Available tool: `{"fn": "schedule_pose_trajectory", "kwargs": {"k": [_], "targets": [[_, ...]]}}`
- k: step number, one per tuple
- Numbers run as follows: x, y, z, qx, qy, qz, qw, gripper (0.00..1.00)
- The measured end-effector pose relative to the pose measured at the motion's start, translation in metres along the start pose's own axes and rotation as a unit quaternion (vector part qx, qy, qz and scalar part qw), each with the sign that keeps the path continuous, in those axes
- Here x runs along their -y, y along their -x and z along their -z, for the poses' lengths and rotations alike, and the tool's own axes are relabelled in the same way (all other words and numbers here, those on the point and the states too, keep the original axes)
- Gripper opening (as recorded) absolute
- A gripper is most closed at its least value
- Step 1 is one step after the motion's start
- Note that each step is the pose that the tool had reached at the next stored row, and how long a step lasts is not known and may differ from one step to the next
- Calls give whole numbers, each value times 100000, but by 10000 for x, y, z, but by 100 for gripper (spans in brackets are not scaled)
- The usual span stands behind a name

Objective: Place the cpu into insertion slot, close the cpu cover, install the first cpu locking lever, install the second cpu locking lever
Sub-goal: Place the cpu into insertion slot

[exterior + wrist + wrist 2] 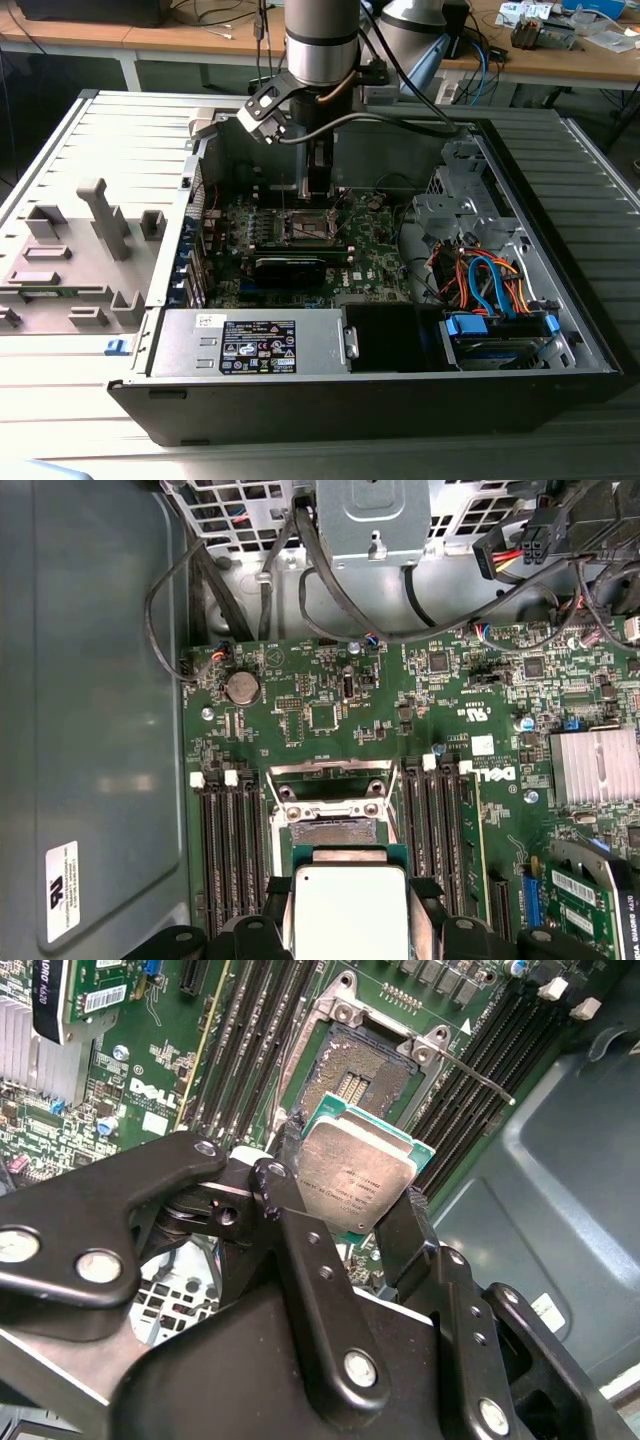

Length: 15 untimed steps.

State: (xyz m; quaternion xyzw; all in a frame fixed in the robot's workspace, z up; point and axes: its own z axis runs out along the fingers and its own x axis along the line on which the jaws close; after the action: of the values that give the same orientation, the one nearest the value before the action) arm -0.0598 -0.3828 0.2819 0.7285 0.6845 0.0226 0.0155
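- The claw (350,1182) is clenched on the cpu (358,1182). Its 2 black fingers (402,1228) press against 2 opposite edges of the chip.
- The cpu hangs over the insertion slot (362,1072) and is not seated in it. In both wrist views it covers the slot's near part, and the brownish contact field shows beyond it.
- I cannot tell how much gap is left between chip and slot.
- In the first wrist view the picture's edge cuts off part of the cpu and most of the claw. In the second wrist view the claw's black links hide the board beneath them.
- In the exterior view the arm (320,40) reaches down into the open computer case (400,400). The chip in the fingers is too small to make out there.
- The cpu is square, so it has no long axis. Its silvery top faces up toward the wrist cameras, and a thin green rim shows around it. Its edges run roughly in line with the slot's frame.
- A thin metal lever (478,1080) sticks out from 1 corner of the slot, unlatched, over the memory slots (500,1050).
- Long black memory slots flank the insertion slot on both sides of the green motherboard (330,680).
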Motion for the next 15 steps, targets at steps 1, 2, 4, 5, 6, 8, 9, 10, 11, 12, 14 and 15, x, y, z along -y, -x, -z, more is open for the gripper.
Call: {"fn": "schedule_pose_trajectory", "kwargs": {"k": [1,2,4,5,6,8,9,10,11,12,14,15], "targets": [[1,0,-1,0,0,3,100000,55],[1,0,-2,0,1,3,100000,55],[4,0,-5,2,-1,1,100000,55],[4,0,-5,2,-2,2,100000,55],[7,0,-10,0,-1,2,100000,55],[10,1,-16,0,-1,-5,100000,55],[11,1,-17,0,-1,-3,100000,55],[13,1,-17,1,-2,0,100000,55],[15,1,-18,-3,-6,1,100000,55],[16,1,-18,-1,-2,-2,100000,55],[19,1,-19,-2,1,2,100000,55],[20,1,-19,1,0,1,100000,55]]}}
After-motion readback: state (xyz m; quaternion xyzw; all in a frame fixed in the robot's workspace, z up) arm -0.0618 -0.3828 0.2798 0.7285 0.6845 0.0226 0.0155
